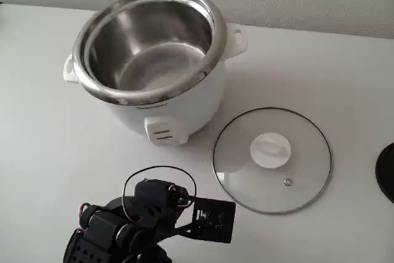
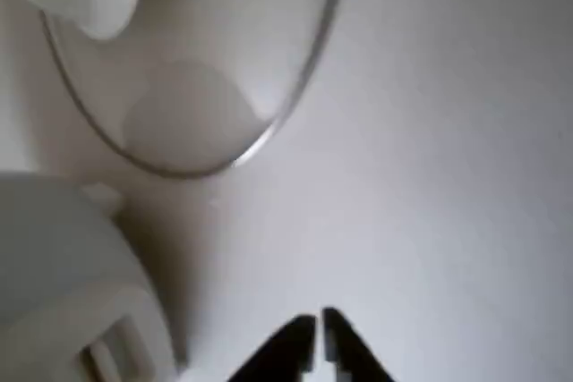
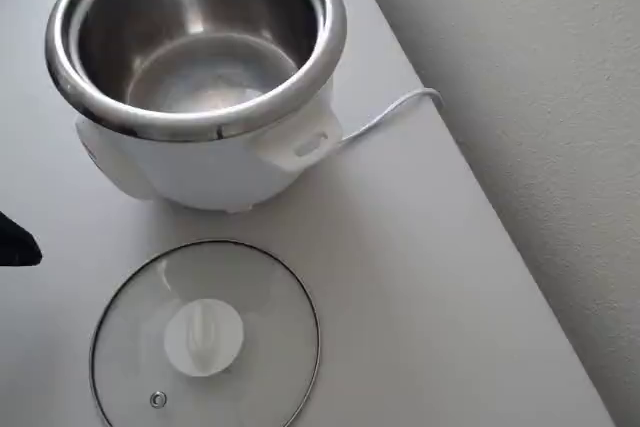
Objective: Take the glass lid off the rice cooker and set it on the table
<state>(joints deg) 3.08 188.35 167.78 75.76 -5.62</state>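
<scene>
The gripper [image 2: 318, 346], closed and empty, hovers over the surface [image 2: 448, 176]; the lid [image 2: 179, 105] lies flat ahead, beside the cooker [image 2: 63, 292].

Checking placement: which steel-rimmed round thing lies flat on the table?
The lid, white-knobbed clear glass beside the cooker, whose steel pot stands open.

The black arm [image 1: 132, 223] sits folded low at the bottom edge of the fixed view, a thin black cable looping above its wrist joint and a small circuit board jutting to the picture's right. In the wrist view, the gripper [image 2: 319, 333] points up the frame, its two dark fingertips [image 2: 295, 346] drawn almost together with only a sliver of light between them, gripping nothing.
</scene>
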